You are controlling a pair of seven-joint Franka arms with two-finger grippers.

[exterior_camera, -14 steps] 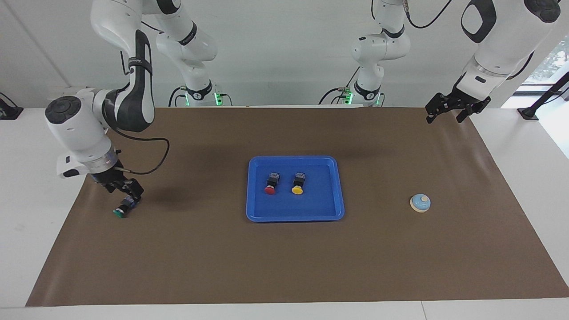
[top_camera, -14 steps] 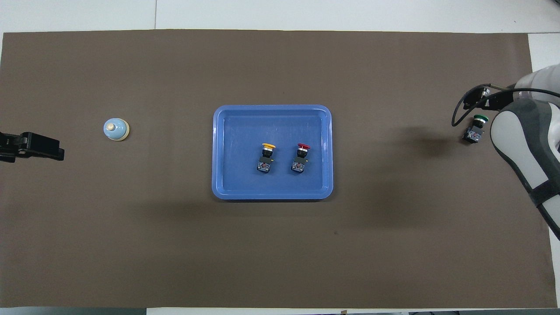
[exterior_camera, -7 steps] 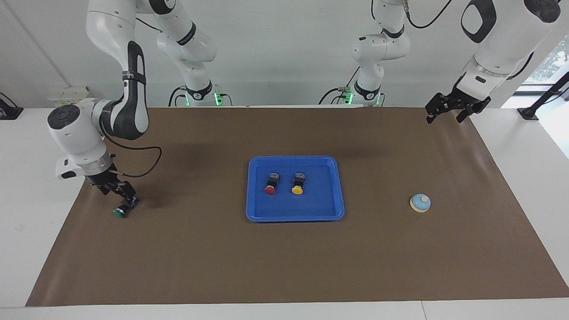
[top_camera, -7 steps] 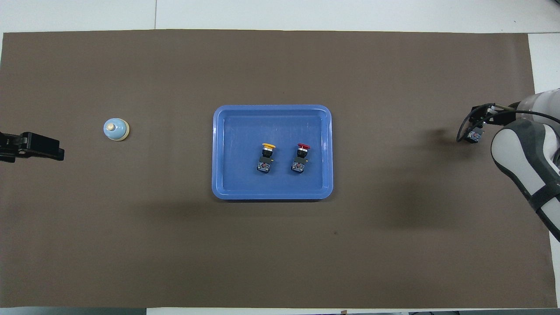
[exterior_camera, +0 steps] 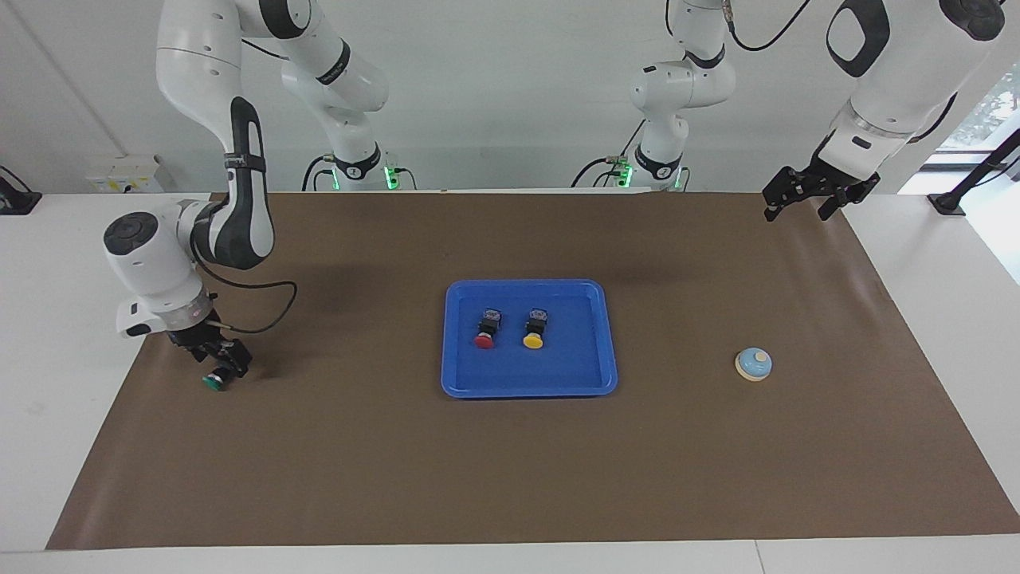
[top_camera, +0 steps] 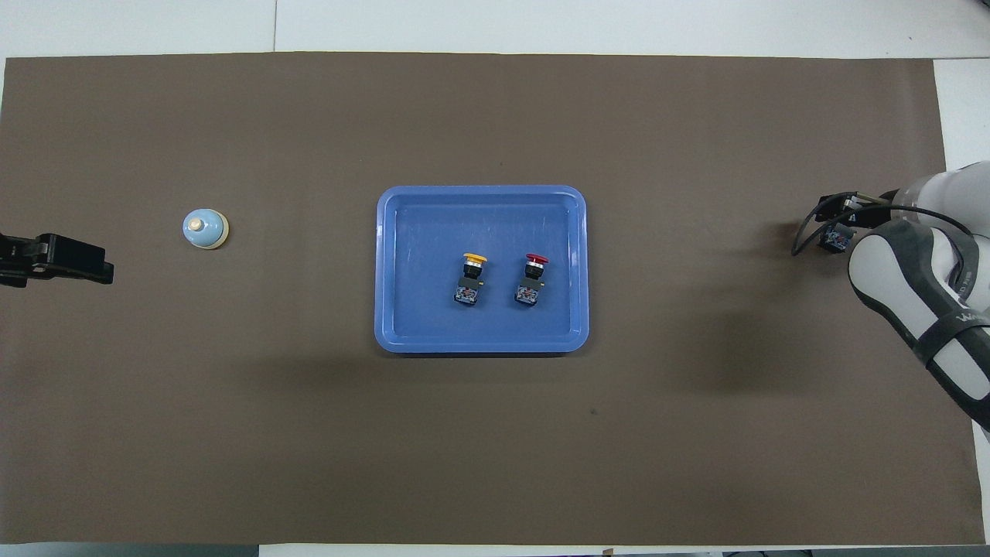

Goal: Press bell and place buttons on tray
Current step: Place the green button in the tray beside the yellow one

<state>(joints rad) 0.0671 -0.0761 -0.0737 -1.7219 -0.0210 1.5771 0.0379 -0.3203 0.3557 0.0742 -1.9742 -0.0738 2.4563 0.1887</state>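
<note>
The green button (exterior_camera: 213, 383) lies on its side on the brown mat at the right arm's end of the table. My right gripper (exterior_camera: 223, 365) is down at its black body. In the overhead view only that body (top_camera: 834, 240) shows beside the right gripper (top_camera: 841, 226); the green cap is hidden by the arm. The red button (exterior_camera: 484, 340) and yellow button (exterior_camera: 533, 340) lie in the blue tray (exterior_camera: 590, 375) at mid-table. The light-blue bell (exterior_camera: 753, 364) stands toward the left arm's end. My left gripper (exterior_camera: 799, 209) waits open, raised over the mat's edge at that end.
The brown mat (exterior_camera: 510, 462) covers most of the white table. A black cable (exterior_camera: 263, 307) loops off the right wrist above the mat. In the overhead view the tray (top_camera: 402, 325) is at the centre, with the bell (top_camera: 205, 230) near the left gripper (top_camera: 100, 271).
The right arm has swung and lowered its gripper onto the green button, now covering the cap from above. The button, tray, bell and left arm have not moved.
</note>
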